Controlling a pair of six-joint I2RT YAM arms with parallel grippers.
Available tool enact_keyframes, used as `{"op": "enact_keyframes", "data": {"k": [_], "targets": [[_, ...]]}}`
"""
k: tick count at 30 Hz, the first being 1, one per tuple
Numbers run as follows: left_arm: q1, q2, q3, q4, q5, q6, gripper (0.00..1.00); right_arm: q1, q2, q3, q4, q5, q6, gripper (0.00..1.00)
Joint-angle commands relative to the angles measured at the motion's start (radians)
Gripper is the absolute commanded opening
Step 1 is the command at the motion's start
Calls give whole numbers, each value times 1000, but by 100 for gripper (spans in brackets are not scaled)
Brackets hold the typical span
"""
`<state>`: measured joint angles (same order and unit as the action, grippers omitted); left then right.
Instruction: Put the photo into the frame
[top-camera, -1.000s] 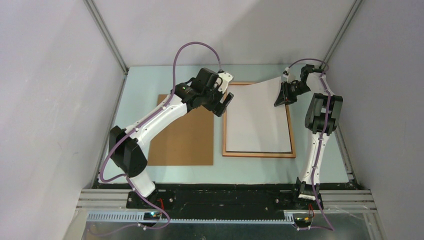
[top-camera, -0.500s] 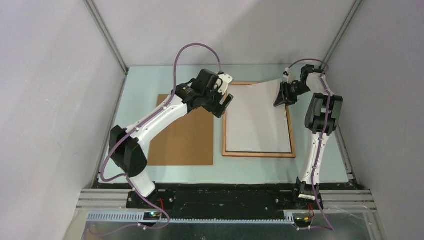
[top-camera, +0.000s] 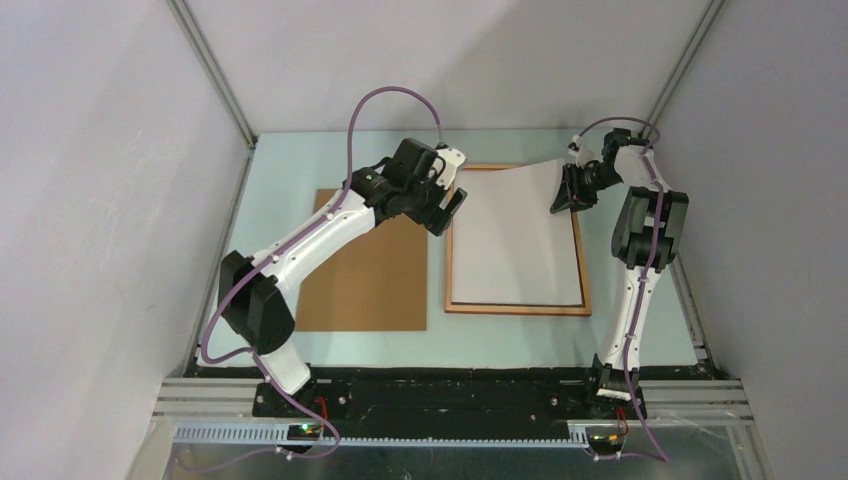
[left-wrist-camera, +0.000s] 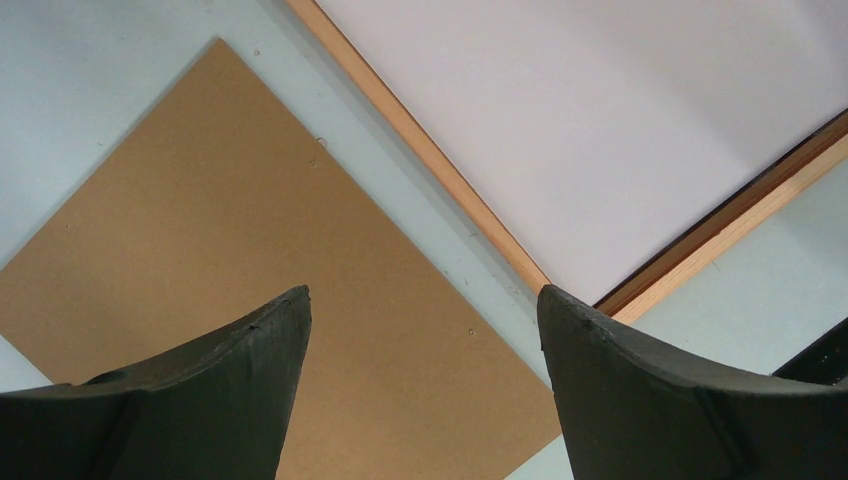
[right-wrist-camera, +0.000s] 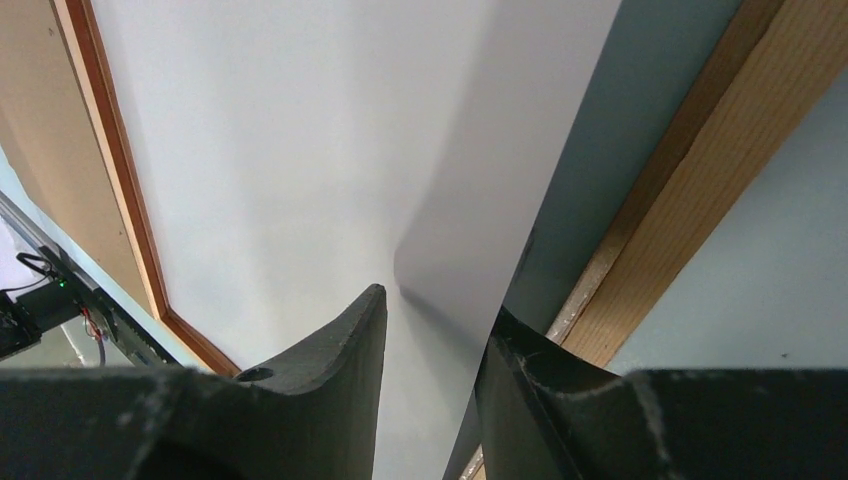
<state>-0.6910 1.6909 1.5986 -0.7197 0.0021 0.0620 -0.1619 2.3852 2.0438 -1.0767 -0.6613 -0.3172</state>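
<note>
Right hand (right-wrist-camera: 435, 305): part open with a narrow gap. Its two fingers (right-wrist-camera: 340, 350) sit either side of the photo's (top-camera: 515, 245) right edge at the far right corner. The gap is wider than the thin sheet, so this is not a tight pinch. The sheet runs close along the right-side finger, but I cannot tell if they touch. Nothing else is in this hand.

Left hand (top-camera: 452, 208): wide open, holding nothing, touching nothing. It hangs over the frame's (top-camera: 517, 309) left rail near the far left corner. Between its fingers the wrist view shows the backing board (top-camera: 370, 270), a strip of surface (top-camera: 290, 170), the left rail and the photo's white back.

Photo: white back up, lying inside the frame. The near edge and left edge are down within the moulding. The far right corner is raised off the frame and curls up by the right hand, with shadow under it and the right rail showing below.

Frame: flat on the surface, right of centre, long side running away from the arms.

Backing board: flat on the surface just left of the frame, apart from it by a thin gap, partly under the left arm.
</note>
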Motion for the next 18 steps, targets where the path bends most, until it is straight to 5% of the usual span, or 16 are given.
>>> {"op": "enact_keyframes", "data": {"k": [1,10,18], "targets": [[5,-11,-6,16,-10,22,88,-7,-60,1,18,13,2,39],[4,-11,-6,17,-10,22,88,-10,-60,-3,18,26,2,39],[5,-12,-8,17,-10,22,88,-13,-57,-2,21,31,3,24]]}}
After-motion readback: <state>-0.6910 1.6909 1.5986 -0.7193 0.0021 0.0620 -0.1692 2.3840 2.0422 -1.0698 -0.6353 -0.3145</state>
